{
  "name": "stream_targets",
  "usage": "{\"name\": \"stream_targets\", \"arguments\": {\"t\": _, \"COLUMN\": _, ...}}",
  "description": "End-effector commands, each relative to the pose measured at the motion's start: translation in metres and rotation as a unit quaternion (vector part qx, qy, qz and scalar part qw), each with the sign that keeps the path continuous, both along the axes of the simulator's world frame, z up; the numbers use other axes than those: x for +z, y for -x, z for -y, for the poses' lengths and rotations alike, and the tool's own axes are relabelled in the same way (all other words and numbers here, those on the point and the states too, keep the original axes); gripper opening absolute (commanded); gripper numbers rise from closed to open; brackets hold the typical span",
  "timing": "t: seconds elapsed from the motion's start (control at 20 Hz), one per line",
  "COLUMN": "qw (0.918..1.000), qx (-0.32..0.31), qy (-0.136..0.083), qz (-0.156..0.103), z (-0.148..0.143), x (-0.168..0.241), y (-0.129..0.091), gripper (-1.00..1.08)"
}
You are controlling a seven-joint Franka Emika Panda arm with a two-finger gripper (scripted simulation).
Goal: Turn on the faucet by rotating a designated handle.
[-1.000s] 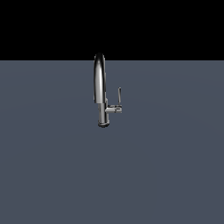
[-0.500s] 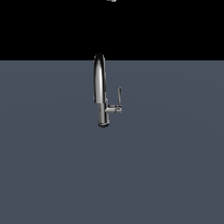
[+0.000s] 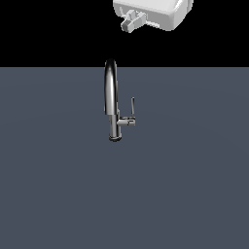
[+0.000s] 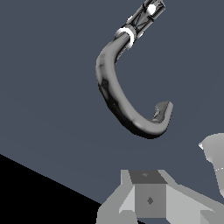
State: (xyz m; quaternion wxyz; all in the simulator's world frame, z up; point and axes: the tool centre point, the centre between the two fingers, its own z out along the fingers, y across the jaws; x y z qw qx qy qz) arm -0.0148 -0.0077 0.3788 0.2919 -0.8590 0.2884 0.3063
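Observation:
The chrome faucet [image 3: 111,95] stands upright on the grey surface, with its arched spout above a cylindrical base. The handle [image 3: 132,105], a thin dark lever, points up from a short chrome stub on the exterior view's right of the base. My gripper [image 3: 133,22] hangs high above the faucet, a little toward the exterior view's right, and touches nothing. In the wrist view the spout [image 4: 117,94] curves below my gripper [image 4: 183,173]. Its two fingers are closed together and hold nothing. I cannot make out the handle in the wrist view.
The flat dark grey surface [image 3: 58,185] stretches around the faucet. Behind it is a black background.
My gripper has come down into the top of the exterior view; one second ago it was out of view. The faucet and its handle have not moved.

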Motion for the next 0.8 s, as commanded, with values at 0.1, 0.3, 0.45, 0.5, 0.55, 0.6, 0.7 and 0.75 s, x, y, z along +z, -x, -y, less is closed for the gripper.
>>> {"name": "stream_targets", "arguments": {"t": 0.1, "qw": 0.9979, "qx": -0.037, "qy": -0.037, "qz": -0.037, "z": 0.006, "x": -0.023, "y": -0.022, "gripper": -1.0}}
{"name": "stream_targets", "arguments": {"t": 0.3, "qw": 0.9922, "qx": -0.071, "qy": -0.072, "qz": -0.072, "z": 0.012, "x": -0.046, "y": -0.041, "gripper": -1.0}}
{"name": "stream_targets", "arguments": {"t": 0.45, "qw": 0.9852, "qx": -0.098, "qy": -0.099, "qz": -0.1, "z": 0.016, "x": -0.066, "y": -0.054, "gripper": -1.0}}
{"name": "stream_targets", "arguments": {"t": 0.5, "qw": 0.9822, "qx": -0.108, "qy": -0.109, "qz": -0.109, "z": 0.017, "x": -0.073, "y": -0.058, "gripper": -1.0}}
{"name": "stream_targets", "arguments": {"t": 0.55, "qw": 0.9789, "qx": -0.117, "qy": -0.118, "qz": -0.119, "z": 0.018, "x": -0.08, "y": -0.062, "gripper": -1.0}}
{"name": "stream_targets", "arguments": {"t": 0.6, "qw": 0.9752, "qx": -0.127, "qy": -0.128, "qz": -0.128, "z": 0.019, "x": -0.087, "y": -0.067, "gripper": -1.0}}
{"name": "stream_targets", "arguments": {"t": 0.7, "qw": 0.9668, "qx": -0.147, "qy": -0.148, "qz": -0.148, "z": 0.022, "x": -0.103, "y": -0.074, "gripper": -1.0}}
{"name": "stream_targets", "arguments": {"t": 0.75, "qw": 0.9619, "qx": -0.157, "qy": -0.158, "qz": -0.159, "z": 0.023, "x": -0.111, "y": -0.078, "gripper": -1.0}}
